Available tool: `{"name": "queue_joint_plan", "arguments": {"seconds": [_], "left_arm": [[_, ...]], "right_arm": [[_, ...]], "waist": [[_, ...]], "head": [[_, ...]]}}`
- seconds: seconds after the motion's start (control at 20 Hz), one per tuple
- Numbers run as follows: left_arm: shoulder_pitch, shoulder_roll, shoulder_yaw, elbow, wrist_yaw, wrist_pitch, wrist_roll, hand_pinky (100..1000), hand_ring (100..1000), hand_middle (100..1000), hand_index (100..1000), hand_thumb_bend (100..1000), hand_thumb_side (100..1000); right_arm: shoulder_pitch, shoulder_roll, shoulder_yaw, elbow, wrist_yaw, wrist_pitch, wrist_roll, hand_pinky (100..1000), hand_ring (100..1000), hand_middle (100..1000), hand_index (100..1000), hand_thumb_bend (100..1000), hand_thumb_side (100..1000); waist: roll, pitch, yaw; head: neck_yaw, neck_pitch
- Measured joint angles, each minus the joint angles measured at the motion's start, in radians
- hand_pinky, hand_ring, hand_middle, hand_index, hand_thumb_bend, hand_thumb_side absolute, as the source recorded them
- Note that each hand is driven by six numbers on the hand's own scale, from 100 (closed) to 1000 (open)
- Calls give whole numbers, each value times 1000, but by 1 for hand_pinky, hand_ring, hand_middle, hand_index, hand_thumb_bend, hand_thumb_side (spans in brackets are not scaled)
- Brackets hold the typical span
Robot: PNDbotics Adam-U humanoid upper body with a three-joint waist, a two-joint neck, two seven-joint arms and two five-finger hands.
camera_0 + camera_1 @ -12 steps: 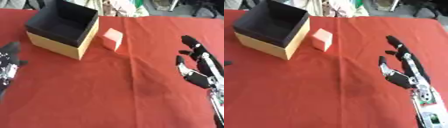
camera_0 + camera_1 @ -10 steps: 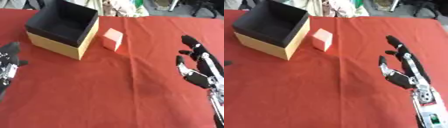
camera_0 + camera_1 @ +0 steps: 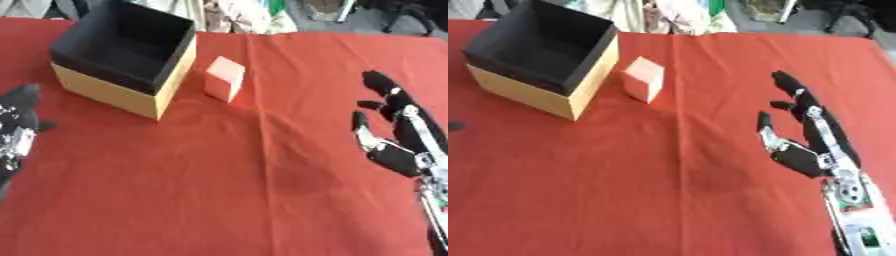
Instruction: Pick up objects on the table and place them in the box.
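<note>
A small pale pink block (image 3: 225, 78) stands on the red tablecloth (image 3: 227, 170), just right of the box (image 3: 125, 57). The box is tan outside and black inside, open at the top, with nothing showing in it. My right hand (image 3: 808, 131) lies open over the cloth at the right, fingers straight and pointing away, well apart from the block. My left hand (image 3: 17, 124) shows at the left edge, below the box and holding nothing; I cannot make out how its fingers stand.
Beyond the cloth's far edge lie bunched pale fabrics (image 3: 245, 17) and dark chair legs (image 3: 411, 20). A fold line (image 3: 262, 125) runs down the cloth's middle.
My right hand has stayed in the same place. The block, box and left hand stay where they were.
</note>
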Motion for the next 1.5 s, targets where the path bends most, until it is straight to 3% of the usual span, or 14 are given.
{"name": "queue_joint_plan", "arguments": {"seconds": [0.3, 0.65, 1.05, 1.5], "left_arm": [[3, 0, -5, 0, 0, 2, -2, 807, 1000, 926, 914, 100, 406], [2, 0, -12, 0, 5, -2, -8, 806, 1000, 924, 913, 100, 394], [2, 0, -19, 0, 12, -3, -16, 806, 1000, 923, 913, 100, 392], [-3, 0, -35, 2, 20, 0, -29, 805, 1000, 921, 912, 100, 387]], "right_arm": [[-69, -146, 53, 7, -66, -37, 17, 824, 1000, 949, 1000, 100, 243], [-200, -295, 110, 82, -170, -66, 50, 825, 1000, 948, 1000, 100, 246], [-357, -337, 171, 216, -196, -87, 120, 827, 1000, 947, 1000, 100, 249], [-499, -316, 225, 426, -102, -123, 172, 830, 1000, 945, 1000, 100, 290]], "waist": [[0, -11, 5], [8, -24, 29], [9, -37, 45], [-1, -43, 74]], "head": [[-2, 1], [-13, 2], [-26, 10], [-51, 10]]}}
